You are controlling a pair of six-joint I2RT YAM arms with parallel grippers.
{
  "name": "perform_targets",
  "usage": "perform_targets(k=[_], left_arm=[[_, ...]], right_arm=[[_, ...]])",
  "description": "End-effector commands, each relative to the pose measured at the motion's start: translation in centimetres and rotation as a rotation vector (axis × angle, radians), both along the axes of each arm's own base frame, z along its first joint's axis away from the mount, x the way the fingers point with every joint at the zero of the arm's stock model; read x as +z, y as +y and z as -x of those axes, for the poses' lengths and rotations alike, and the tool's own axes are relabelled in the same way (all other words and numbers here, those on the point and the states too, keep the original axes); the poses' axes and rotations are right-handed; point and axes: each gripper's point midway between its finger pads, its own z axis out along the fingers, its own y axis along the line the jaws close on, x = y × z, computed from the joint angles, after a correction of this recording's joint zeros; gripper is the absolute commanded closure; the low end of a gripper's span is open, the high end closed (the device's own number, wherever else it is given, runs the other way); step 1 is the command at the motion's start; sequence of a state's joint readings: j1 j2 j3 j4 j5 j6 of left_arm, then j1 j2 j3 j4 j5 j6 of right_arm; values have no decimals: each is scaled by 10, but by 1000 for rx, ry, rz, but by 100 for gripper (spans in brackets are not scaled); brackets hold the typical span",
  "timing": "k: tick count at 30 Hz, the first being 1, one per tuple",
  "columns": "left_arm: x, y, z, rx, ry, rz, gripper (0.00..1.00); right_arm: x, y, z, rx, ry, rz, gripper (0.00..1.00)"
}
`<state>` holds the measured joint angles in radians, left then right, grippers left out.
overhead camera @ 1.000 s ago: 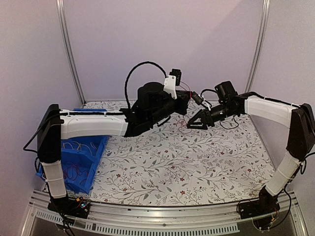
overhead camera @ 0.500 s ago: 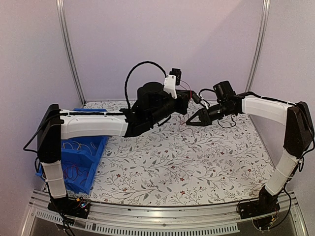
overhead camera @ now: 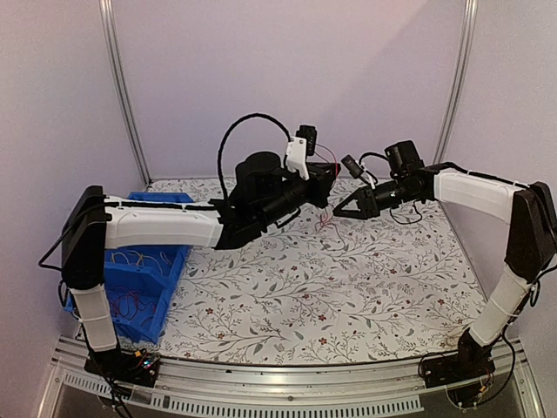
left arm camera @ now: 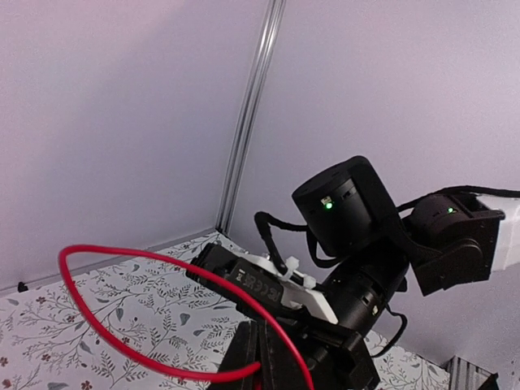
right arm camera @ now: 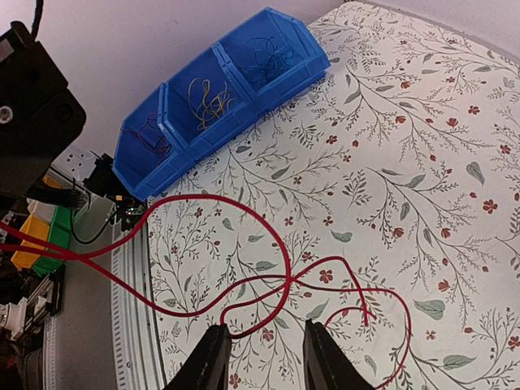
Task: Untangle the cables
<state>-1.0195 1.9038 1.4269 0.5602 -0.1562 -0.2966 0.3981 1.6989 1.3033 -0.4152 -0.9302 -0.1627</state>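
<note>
The thin red wire (right arm camera: 288,276) hangs in the air over the far middle of the floral-patterned table (overhead camera: 348,296), strung between the two arms, and the next move looks to depend on where its lowest bend sits relative to the right jaws. In the right wrist view that bend dips right at the mouth of the right jaws. It lies just ahead of the two black fingertips (right arm camera: 213,349), which stand apart with a clear gap and nothing clamped between them (whether the wire brushes a fingertip is too fine to tell). From there the strands run away from the jaws and across them, sweeping towards the left arm (overhead camera: 165,222), so the wire's long axis lies crosswise to the right jaws' reach rather than along it. The left jaws are closed on the wire. The left wrist view shows it leaving them at the bottom of the frame and curving out in one wide open loop. The right arm (overhead camera: 470,190) is therefore the nearer one to the slack part. The wire looks like a single smooth strand folded into a few loose loops that cross one another at about one spot, with no tight knot visible. Other wires lie sorted in the blue plastic bin (right arm camera: 268,89) at the table's left edge.
</note>
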Motion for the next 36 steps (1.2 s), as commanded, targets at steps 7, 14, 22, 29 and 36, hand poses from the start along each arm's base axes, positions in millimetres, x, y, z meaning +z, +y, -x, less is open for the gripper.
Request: perform_targets(k=[7, 14, 22, 29, 36], left_arm=[[46, 3, 31, -73, -111, 114, 100], [46, -4, 36, -111, -116, 121, 100], [41, -7, 37, -126, -106, 113, 100], [35, -5, 41, -143, -99, 116, 100], [10, 8, 39, -216, 0, 193, 41]], right_arm=[[1, 8, 5, 60, 86, -60, 57], [13, 13, 13, 123, 117, -131, 55], [17, 8, 14, 133, 97, -165, 76], [24, -18, -5, 32, 29, -143, 100], [44, -39, -10, -62, -182, -19, 100]])
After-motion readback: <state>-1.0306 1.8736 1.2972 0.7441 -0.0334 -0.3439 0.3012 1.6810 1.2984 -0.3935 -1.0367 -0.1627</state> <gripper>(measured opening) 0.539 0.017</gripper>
